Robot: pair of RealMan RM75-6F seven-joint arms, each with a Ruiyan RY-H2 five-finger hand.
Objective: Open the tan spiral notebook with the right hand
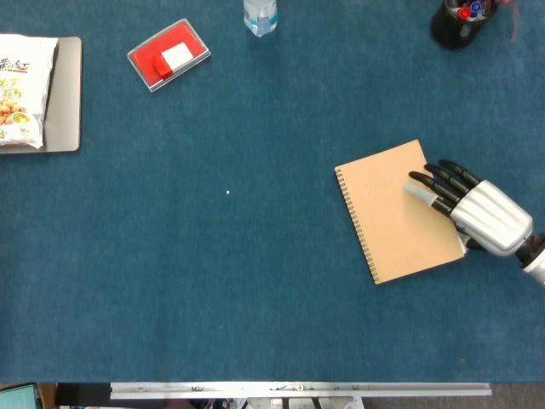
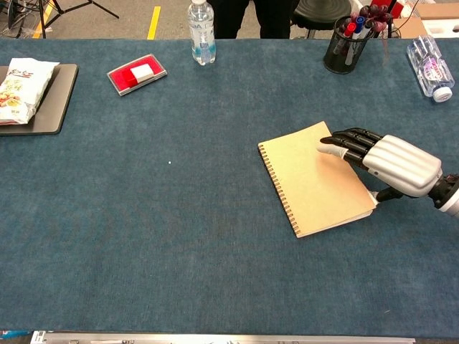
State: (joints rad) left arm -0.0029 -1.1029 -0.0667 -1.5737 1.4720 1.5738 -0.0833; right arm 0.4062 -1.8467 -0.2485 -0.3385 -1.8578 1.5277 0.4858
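Observation:
The tan spiral notebook (image 1: 396, 213) (image 2: 312, 179) lies on the blue table, right of centre, with its spiral along the left edge and its cover lifted slightly at the right edge. My right hand (image 1: 477, 213) (image 2: 387, 163) comes in from the right. Its dark fingers (image 1: 430, 186) stretch out side by side and rest on the cover near the upper right edge. The thumb (image 2: 381, 195) sits low at the notebook's right edge, and I cannot tell whether it is under the cover. My left hand shows in neither view.
At the back stand a pen holder (image 2: 348, 39), an upright water bottle (image 2: 201, 25) and a lying bottle (image 2: 430, 68). A red box (image 2: 136, 74) sits at the back left, and a snack bag (image 2: 18, 86) lies on a grey tray (image 2: 61, 100) at the far left.

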